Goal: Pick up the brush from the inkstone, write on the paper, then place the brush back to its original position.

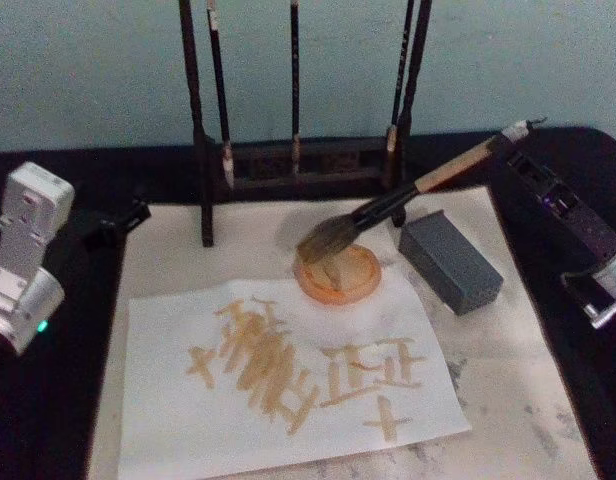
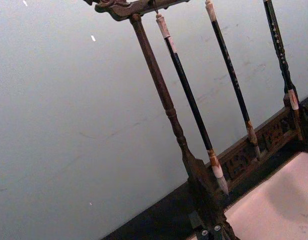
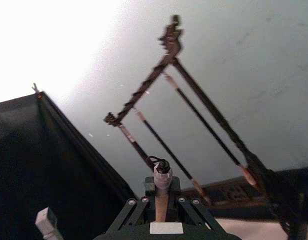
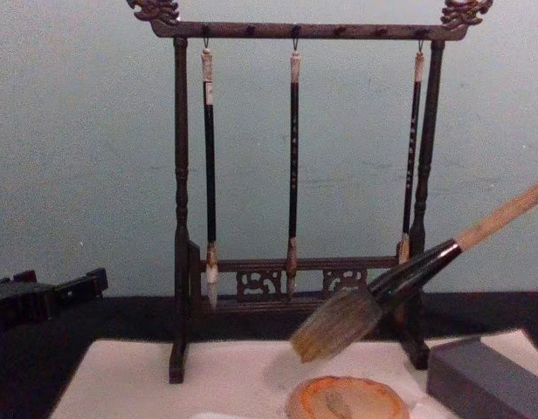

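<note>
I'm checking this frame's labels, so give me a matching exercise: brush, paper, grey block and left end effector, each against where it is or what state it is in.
Things:
1. brush
2. paper
3. grey block
4. left end effector

States:
A. marked with tan strokes
B. out at the left, off the paper
C. lying to the right of the inkstone
D. tilted, gripped at its handle end by the right end effector, bristles just above the inkstone

Pairs: 1-D, 2-A, 3-C, 4-B
</note>
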Tool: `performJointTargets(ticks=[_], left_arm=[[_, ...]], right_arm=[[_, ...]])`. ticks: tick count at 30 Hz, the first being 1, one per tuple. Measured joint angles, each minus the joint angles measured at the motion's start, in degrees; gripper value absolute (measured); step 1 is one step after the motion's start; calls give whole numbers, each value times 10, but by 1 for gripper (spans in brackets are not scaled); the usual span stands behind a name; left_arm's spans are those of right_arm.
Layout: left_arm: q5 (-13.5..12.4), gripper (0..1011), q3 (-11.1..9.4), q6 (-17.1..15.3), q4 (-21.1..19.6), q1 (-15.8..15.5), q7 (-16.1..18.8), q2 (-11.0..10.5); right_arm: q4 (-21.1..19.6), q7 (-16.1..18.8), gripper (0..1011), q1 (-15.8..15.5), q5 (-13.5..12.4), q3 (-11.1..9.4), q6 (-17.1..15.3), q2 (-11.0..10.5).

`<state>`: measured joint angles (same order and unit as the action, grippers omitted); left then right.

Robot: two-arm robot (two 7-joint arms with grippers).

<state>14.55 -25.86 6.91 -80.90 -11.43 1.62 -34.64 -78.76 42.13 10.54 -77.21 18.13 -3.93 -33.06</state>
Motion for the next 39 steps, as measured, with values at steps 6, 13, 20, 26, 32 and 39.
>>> performJointTargets(ticks=[6, 13, 20, 26, 32, 39], left_arm=[[0, 1002, 0, 0, 0, 0, 0, 0], [0, 1002, 0, 0, 0, 0, 0, 0], [0, 1002, 0, 0, 0, 0, 0, 0], [0, 1000, 0, 0, 0, 0, 0, 0], [0, 1002, 0, 0, 0, 0, 0, 0], [0, 1002, 0, 0, 0, 0, 0, 0]], right_arm=[[56, 3, 160, 28, -19, 10, -12, 13], [103, 2, 160, 47, -39, 16, -24, 22], [127, 4, 160, 56, -45, 19, -26, 27], [147, 8, 160, 61, -49, 22, -30, 30], [166, 15, 160, 68, -53, 25, -39, 34], [175, 9, 160, 71, -54, 29, -48, 34]])
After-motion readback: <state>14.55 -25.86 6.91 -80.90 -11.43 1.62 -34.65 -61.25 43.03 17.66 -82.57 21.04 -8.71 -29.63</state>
